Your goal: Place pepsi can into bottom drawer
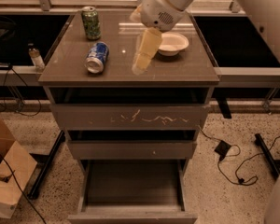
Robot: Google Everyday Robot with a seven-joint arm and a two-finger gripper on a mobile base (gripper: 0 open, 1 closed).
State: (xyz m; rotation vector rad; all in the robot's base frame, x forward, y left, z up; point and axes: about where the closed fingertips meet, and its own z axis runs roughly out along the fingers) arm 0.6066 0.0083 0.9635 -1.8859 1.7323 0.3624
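Note:
The blue pepsi can lies on its side on the cabinet top, left of the middle, one silver end facing me. The gripper hangs from the white arm over the middle of the top, to the right of the can and apart from it. It holds nothing that I can see. The bottom drawer is pulled out at the foot of the cabinet, its flat grey inside showing and holding nothing.
A green can stands upright at the back left of the top. A white bowl sits at the back right. The scratched top drawer and middle drawer stand slightly out. A cardboard box and cables lie on the floor.

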